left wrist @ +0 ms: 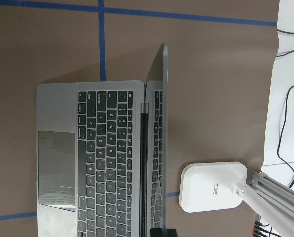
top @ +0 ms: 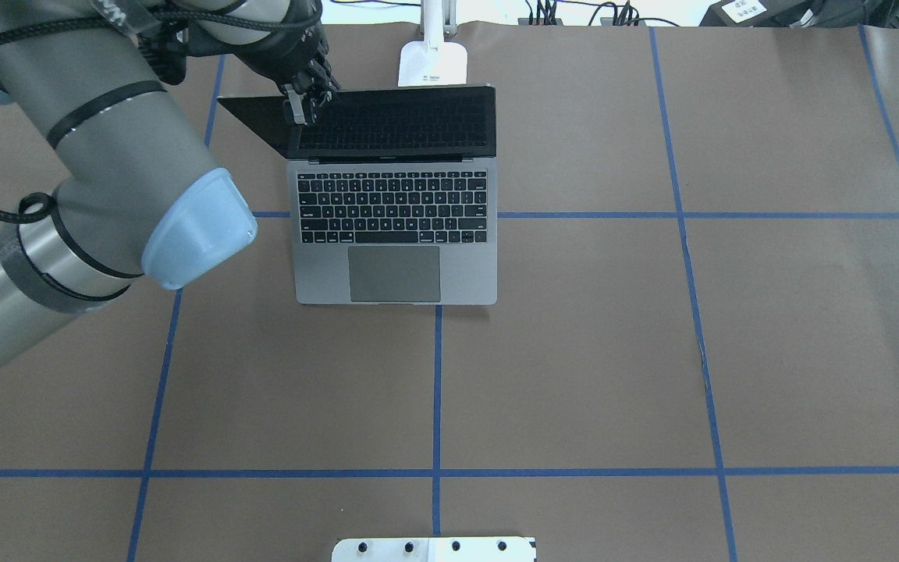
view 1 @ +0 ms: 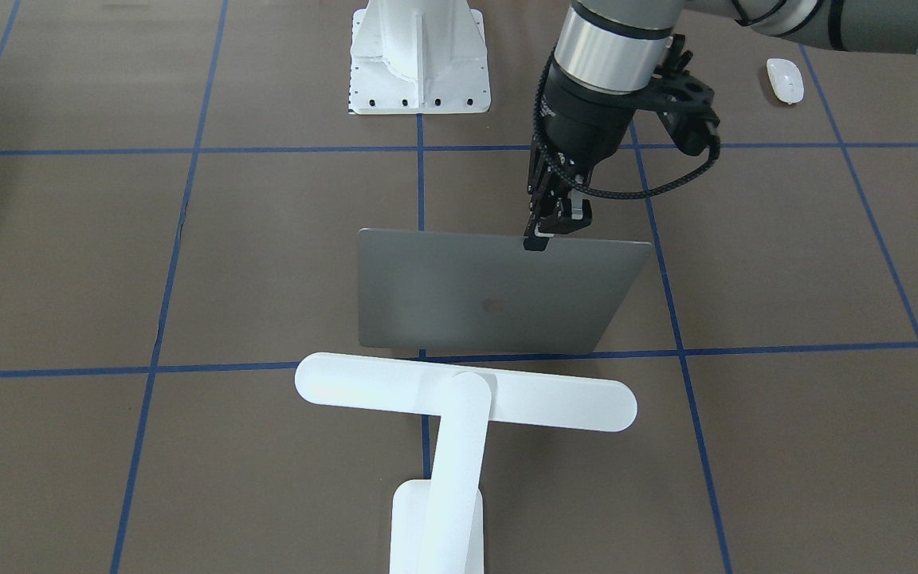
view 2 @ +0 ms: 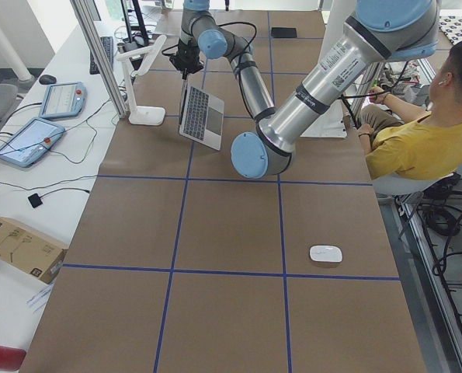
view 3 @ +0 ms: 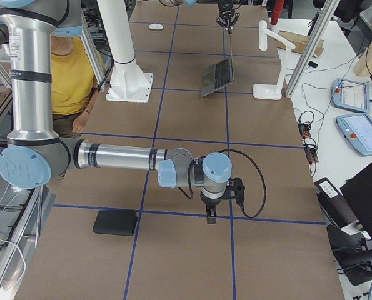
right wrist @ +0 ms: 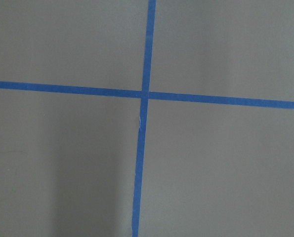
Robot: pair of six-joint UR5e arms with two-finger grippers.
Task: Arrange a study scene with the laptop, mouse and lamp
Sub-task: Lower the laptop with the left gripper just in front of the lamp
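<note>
Overhead exterior, left claw pinching open laptop lid edge, lamp behind, right claw state cannot tell

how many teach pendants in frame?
2. Both lie on the white bench beside the table, on the lamp side: one teach pendant farther from the left-side camera, the other nearer. None looks hidden.

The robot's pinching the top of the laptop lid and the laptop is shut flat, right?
Not quite. The left gripper does pinch the lid's top edge, but the laptop is open, its keyboard showing; the overhead exterior view shows it.
</note>
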